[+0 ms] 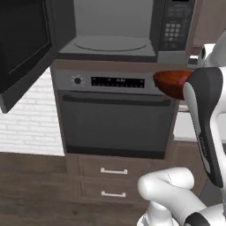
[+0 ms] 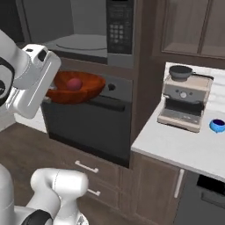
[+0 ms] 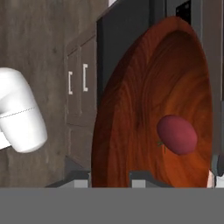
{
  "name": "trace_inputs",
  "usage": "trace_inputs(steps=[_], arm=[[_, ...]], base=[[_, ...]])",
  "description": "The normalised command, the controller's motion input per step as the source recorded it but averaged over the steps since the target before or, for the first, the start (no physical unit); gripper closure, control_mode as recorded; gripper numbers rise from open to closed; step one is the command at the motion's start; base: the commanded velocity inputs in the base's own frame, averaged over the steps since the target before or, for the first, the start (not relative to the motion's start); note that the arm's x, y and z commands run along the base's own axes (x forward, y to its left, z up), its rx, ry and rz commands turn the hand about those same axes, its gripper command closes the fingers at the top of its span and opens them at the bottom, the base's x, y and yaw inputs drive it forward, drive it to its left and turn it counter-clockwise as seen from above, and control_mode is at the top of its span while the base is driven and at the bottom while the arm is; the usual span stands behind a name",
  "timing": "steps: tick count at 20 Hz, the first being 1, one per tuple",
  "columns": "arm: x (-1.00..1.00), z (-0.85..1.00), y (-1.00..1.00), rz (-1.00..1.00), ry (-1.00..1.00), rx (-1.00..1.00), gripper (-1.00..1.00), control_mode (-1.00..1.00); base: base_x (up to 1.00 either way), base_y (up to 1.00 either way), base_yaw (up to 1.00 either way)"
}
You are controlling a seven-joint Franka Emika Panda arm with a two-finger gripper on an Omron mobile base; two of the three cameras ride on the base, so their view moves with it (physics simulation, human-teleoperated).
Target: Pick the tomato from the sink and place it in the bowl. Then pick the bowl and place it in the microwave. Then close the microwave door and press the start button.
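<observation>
Tomato (image 3: 176,134) in bowl (image 3: 144,109), apparently gripper-held (rim hides fingertips).

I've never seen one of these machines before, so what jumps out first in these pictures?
A glossy reddish-brown wooden bowl hangs in mid-air in front of the oven, carried at the end of the white arm, with a small red tomato lying inside it. Just above, the microwave stands with its wide dark door swung open to the left, its round turntable bare. Off to the right, a coffee machine sits on the pale counter.
</observation>
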Motion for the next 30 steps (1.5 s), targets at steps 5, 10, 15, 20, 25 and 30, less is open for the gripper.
trace_inputs(steps=[5,10,15,20,25,30], arm=[[0.00,0.00,0.00,0.00,0.00,0.00,1.00,1.00],[0.00,0.00,0.00,0.00,0.00,0.00,1.00,1.00],[0.00,0.00,0.00,0.00,0.00,0.00,1.00,1.00],[0.00,0.00,0.00,0.00,0.00,0.00,1.00,1.00],[0.00,0.00,0.00,0.00,0.00,0.00,1.00,1.00],[0.00,0.00,0.00,0.00,0.00,0.00,1.00,1.00]], base=[[0.39,1.00,-0.43],[0.42,0.77,-0.36],[0.19,0.16,-0.28],[0.31,0.01,-0.19],[0.54,0.00,-0.12],[0.29,0.00,-0.04]])
